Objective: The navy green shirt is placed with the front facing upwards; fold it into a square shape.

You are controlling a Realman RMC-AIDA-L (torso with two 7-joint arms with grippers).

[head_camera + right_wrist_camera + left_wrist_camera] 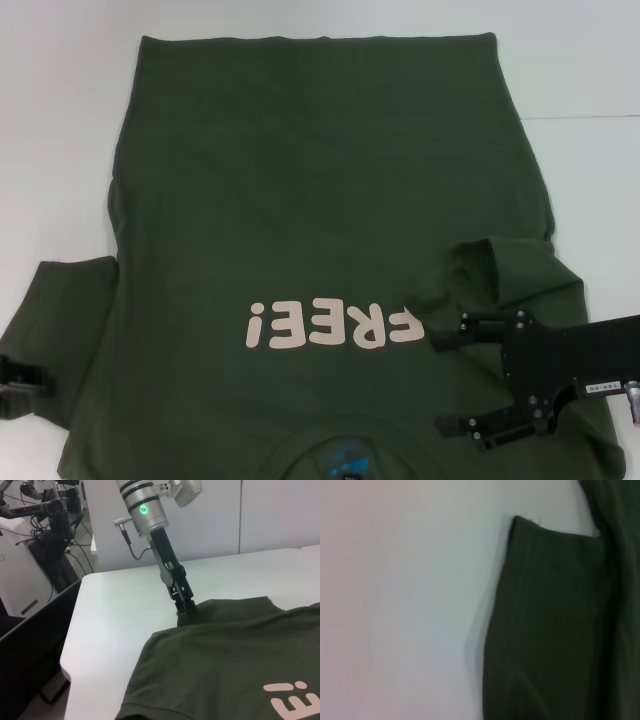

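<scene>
Barely getting started on shirt: lying flat, only lower-right sleeve turned inward beside spread-open right gripper, left gripper part open at lower-left sleeve.

The shirt is dark olive green and lies front up on the white table, collar at the near edge, hem far. Pale "FREE!" lettering crosses the chest. The left sleeve lies flat, spread outward; the right sleeve is folded in over the body, rumpled.
</scene>
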